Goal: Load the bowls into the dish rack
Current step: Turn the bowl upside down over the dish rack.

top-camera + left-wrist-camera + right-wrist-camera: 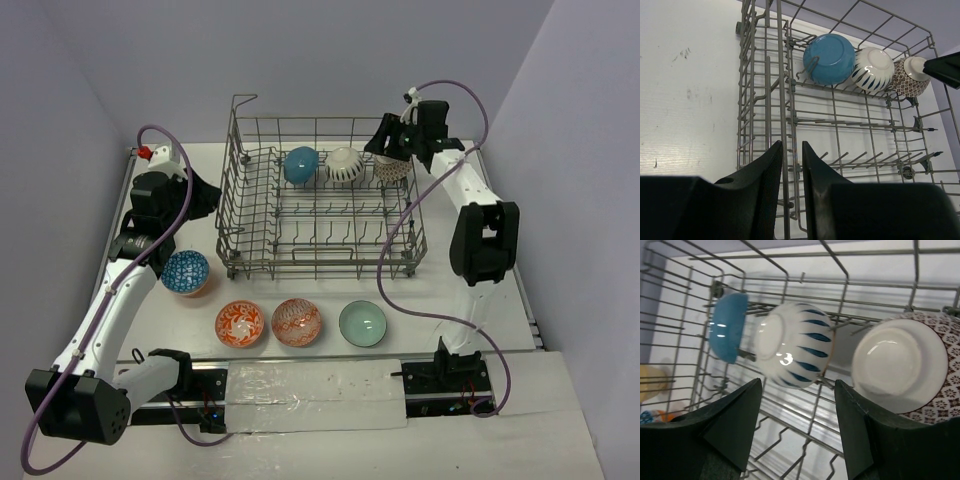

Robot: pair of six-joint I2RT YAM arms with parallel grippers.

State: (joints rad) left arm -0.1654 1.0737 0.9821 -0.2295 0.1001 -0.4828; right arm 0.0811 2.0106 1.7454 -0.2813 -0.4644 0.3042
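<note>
The grey wire dish rack (246, 230) stands mid-table. Three bowls stand on edge in its far row: teal-blue (300, 165), white striped (345, 167) and brown patterned (394, 171). Several bowls sit on the table in front: blue-white patterned (186, 271), orange-red patterned (240, 323), a paler orange patterned one (296, 322) and pale green (362, 323). My right gripper (383, 148) is open and empty above the rack's back right, over the striped bowl (795, 345) and the brown bowl (900, 365). My left gripper (208, 196) hangs by the rack's left wall, its fingers (771, 165) nearly together and empty.
Purple cables loop from both arms; the right one drapes across the rack's front right corner (400, 260). Grey walls close in at the left, right and back. A plastic-covered strip (315, 395) lies between the arm bases at the near edge.
</note>
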